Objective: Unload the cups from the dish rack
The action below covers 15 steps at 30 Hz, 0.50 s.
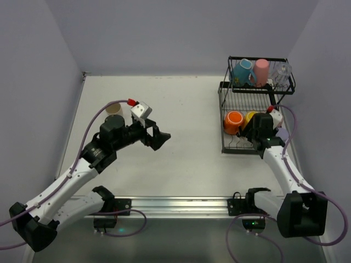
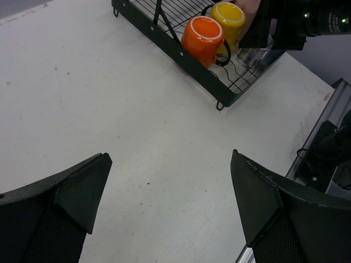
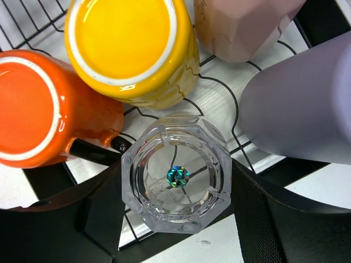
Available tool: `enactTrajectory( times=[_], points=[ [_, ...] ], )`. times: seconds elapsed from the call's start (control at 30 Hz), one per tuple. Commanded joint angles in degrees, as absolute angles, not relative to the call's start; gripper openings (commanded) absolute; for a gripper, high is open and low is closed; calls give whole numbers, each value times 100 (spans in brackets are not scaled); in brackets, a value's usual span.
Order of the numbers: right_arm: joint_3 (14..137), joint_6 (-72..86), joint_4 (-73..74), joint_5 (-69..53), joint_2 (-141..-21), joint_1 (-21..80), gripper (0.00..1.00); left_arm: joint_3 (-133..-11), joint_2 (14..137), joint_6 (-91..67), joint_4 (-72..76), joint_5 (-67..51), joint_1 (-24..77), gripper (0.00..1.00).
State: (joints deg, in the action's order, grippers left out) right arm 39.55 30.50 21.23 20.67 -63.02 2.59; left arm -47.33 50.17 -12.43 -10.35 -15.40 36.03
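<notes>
Right wrist view: right hand [image 3: 175, 224] straddling clear cup [image 3: 175, 175] on lower tray of dish rack [image 2: 148, 34], beside orange mug [image 3: 33, 107] and yellow mug [image 3: 129, 44]; fingers close on both sides, actual grip impossible to tell. Left hand [image 1: 158, 137] wide open, empty, above tabletop [image 1: 186, 164], near 1 beige cup [image 1: 113, 108].

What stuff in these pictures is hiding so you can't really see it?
- Top view: the right arm covers the right claw and the clear cup under it.
- Top view: the left arm hides part of the beige cup.
- Right wrist view: the lavender cup and the pinkish cup are cut off by the picture's edges.
- Right wrist view: whether the claw already squeezes the clear cup cannot be told.
</notes>
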Motion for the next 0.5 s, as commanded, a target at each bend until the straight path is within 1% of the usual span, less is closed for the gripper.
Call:
enactTrajectory(
  times=[0.0, 0.07, 0.1, 0.2, 0.33, 0.37, 0.4, 0.43, 0.47],
  points=[
    [4148, 3041, 2065, 2311, -5767, 255, 50, -4737, 5141, -1230, -879, -1695, 3621, 100],
    [4157, 3041, 2153, 2277, -5347, 264, 48, -4763, 5299, -1300, -853, -2003, 3621, 100],
    [4192, 3032, 2214, 2242, -5205, 264, 43, -4798, 5369, -1327, -818, -2091, 3630, 100],
    [4324, 3006, 2381, 1987, -4659, 281, 41, -4895, 5563, -1511, -730, -2459, 3621, 100],
    [4421, 3163, 2295, 926, -4053, 360, 40, -4931, 5853, -2020, -370, -2987, 3630, 100],
    [4395, 3242, 2172, 183, -3947, 386, 40, -4896, 5888, -2352, -56, -3093, 3621, 98],
    [4316, 3461, 1884, -137, -3772, 413, 39, -4852, 5932, -2538, 252, -3303, 3621, 96],
    [4263, 3611, 1698, -506, -3718, 474, 39, -4738, 6011, -2731, 490, -3392, 3621, 91],
    [4193, 3760, 1453, -901, -3674, 492, 39, -4650, 6038, -3142, 997, -3453, 3621, 85]
  ],
)
